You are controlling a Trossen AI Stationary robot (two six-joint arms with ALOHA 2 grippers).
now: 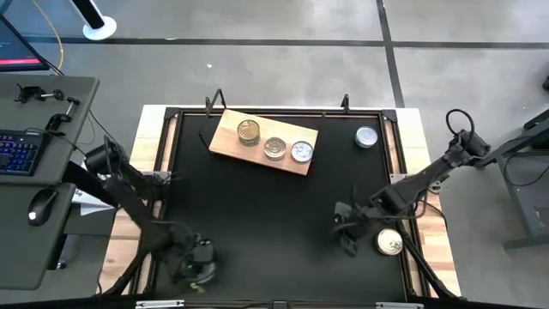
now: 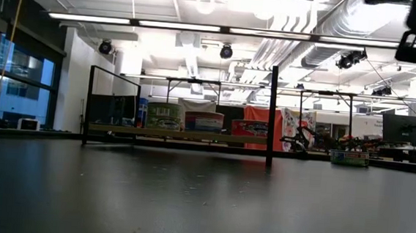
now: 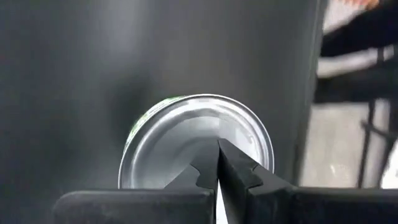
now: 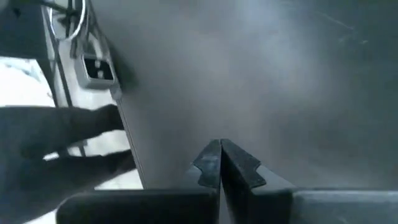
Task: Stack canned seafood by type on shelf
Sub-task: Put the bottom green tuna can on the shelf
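**Three tins on the board, three still on the table**

The shelf [image 1: 225,142] is seen at the far side of the black table [image 1: 274,206], lying a little tilted. Three tins are placed on it in a row: a gold-topped tin [image 1: 249,131], then two silver-topped tins [image 1: 275,148] [image 1: 302,152]. One more silver tin [image 1: 366,136] is found on the table to the right of the board, apart from it. A gold tin [image 1: 389,242] is seen near the right front edge, just beside the right gripper [image 1: 347,230], whose fingers are pressed together with nothing between them. The left gripper [image 1: 199,262] is held at the front left, directly above a silver tin [image 3: 196,140]; its fingers [image 3: 239,171] are also closed together and nothing is gripped.
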